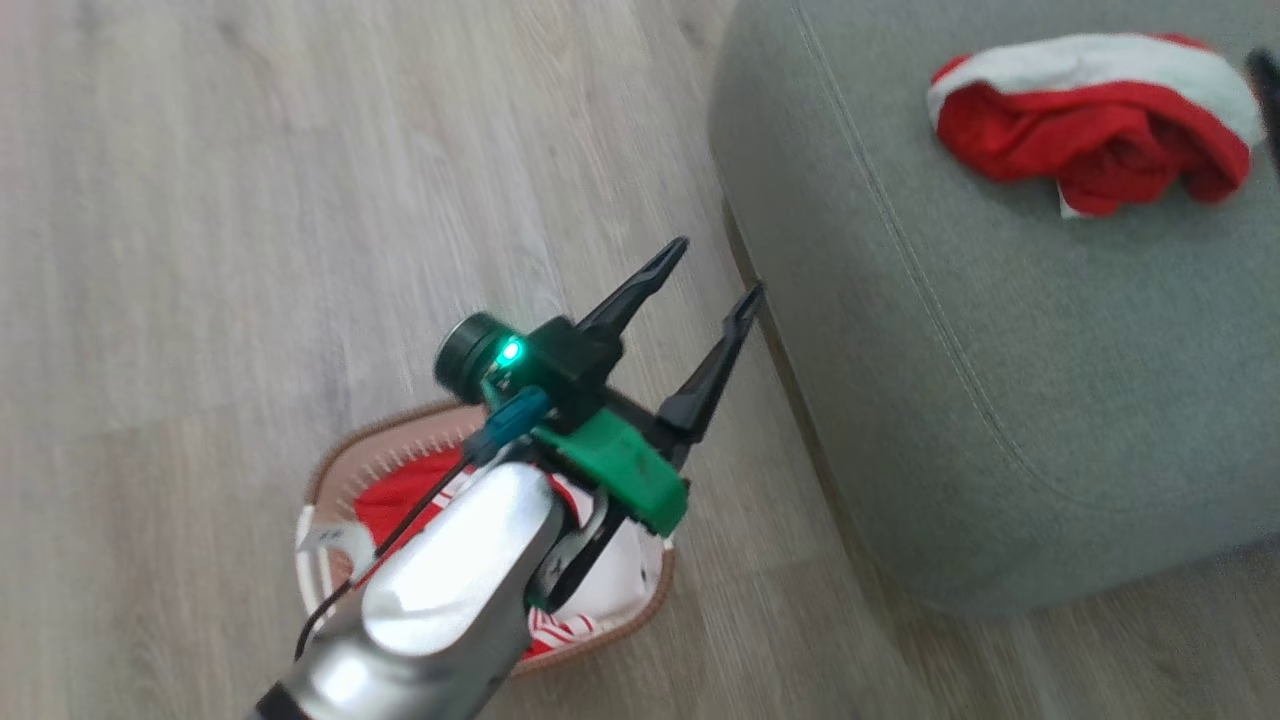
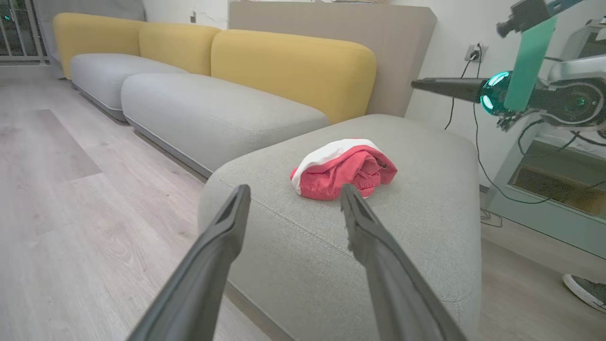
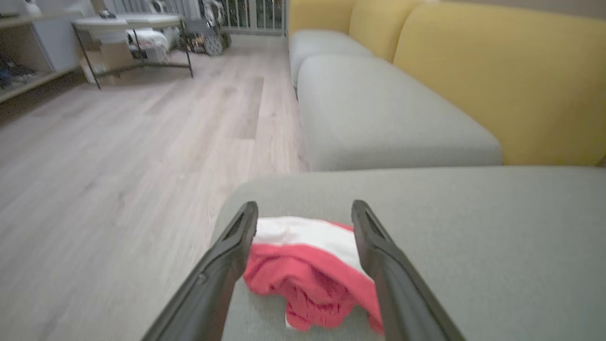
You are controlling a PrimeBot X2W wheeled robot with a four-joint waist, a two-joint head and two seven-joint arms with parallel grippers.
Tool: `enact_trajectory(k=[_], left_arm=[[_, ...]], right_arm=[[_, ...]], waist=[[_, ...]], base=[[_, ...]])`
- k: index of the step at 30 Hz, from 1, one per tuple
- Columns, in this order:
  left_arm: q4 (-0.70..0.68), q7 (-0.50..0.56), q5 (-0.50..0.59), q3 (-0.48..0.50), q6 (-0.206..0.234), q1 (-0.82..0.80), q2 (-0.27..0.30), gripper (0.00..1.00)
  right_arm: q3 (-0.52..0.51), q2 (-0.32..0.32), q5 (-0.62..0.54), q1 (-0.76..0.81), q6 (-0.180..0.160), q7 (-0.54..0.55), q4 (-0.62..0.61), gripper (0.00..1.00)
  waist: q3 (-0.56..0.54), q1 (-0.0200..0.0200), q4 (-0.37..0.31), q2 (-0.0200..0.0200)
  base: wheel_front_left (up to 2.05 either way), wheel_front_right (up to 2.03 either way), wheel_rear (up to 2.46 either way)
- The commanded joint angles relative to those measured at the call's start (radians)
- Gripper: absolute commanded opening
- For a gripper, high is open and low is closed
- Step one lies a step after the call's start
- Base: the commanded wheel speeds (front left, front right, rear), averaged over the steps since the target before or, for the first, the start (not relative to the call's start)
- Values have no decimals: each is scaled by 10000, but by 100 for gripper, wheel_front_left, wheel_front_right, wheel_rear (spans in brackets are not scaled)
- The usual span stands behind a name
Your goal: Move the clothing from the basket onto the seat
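Note:
One bunched red garment with a white band (image 1: 1090, 125) lies loose on the grey-green seat (image 1: 960, 360). More red clothing (image 1: 400, 500) sits in the cream basket (image 1: 335, 455) on the floor, largely hidden under my left forearm. My left gripper (image 1: 718, 268) is open and empty, raised over the basket's far side with its tips by the seat's edge; in its wrist view the gripper (image 2: 294, 190) faces the garment (image 2: 343, 168). My right gripper (image 3: 305, 208) is held open well above the seat, to the garment's right, touching nothing. Its finger (image 2: 440, 87) juts in over the seat (image 2: 416, 222).
Beyond the seat runs a long sofa with grey cushions (image 2: 213, 109) and yellow backs (image 2: 293, 66). Pale wood floor (image 1: 300, 200) surrounds the basket. A low metal-legged table (image 3: 132, 28) stands far off. A shoe (image 2: 584, 289) and cables (image 2: 478, 156) are on the seat's right.

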Motion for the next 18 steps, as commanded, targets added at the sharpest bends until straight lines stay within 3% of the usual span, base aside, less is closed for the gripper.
enact_trajectory(k=[1, 6, 11, 12, 13, 14, 18], left_arm=[[-491, -94, 120, 543, -6, 96, 221, 100], [-848, -95, 135, 1058, 51, 744, 451, 100], [-1165, -95, 153, 1714, 237, 1317, 644, 100], [-1165, -95, 153, 1714, 237, 1317, 644, 100], [-1261, -95, 156, 1992, 323, 1558, 732, 100], [-1261, -95, 156, 1992, 323, 1558, 732, 100], [-1472, -95, 158, 2642, 519, 2071, 880, 100]], right_arm=[[-985, -393, -552, 560, -2, -113, -560, 100], [-3744, 233, -2110, 2377, -2, -115, -1833, 100], [-6168, 1448, -3744, 4662, -2, -116, -3346, 100], [-6168, 1448, -3744, 4662, -2, -116, -3346, 100], [-6819, 1983, -4285, 5508, -2, -117, -4012, 100], [-6819, 1983, -4285, 5508, -2, -117, -4012, 100], [-7522, 2964, -5131, 6905, -2, -117, -5079, 100]], waist=[[-578, 1, 408, -1], [-1085, 1, 915, -1], [-1407, 1, 1529, -1], [-1407, 1, 1529, -1], [-1506, 1, 1750, -1], [-1506, 1, 1750, -1], [-1698, 1, 2138, -1]], base=[[0, 0, 0], [0, 0, 0], [0, 0, 0], [0, 0, 0], [0, 0, 0], [0, 0, 0], [0, 0, 0]])
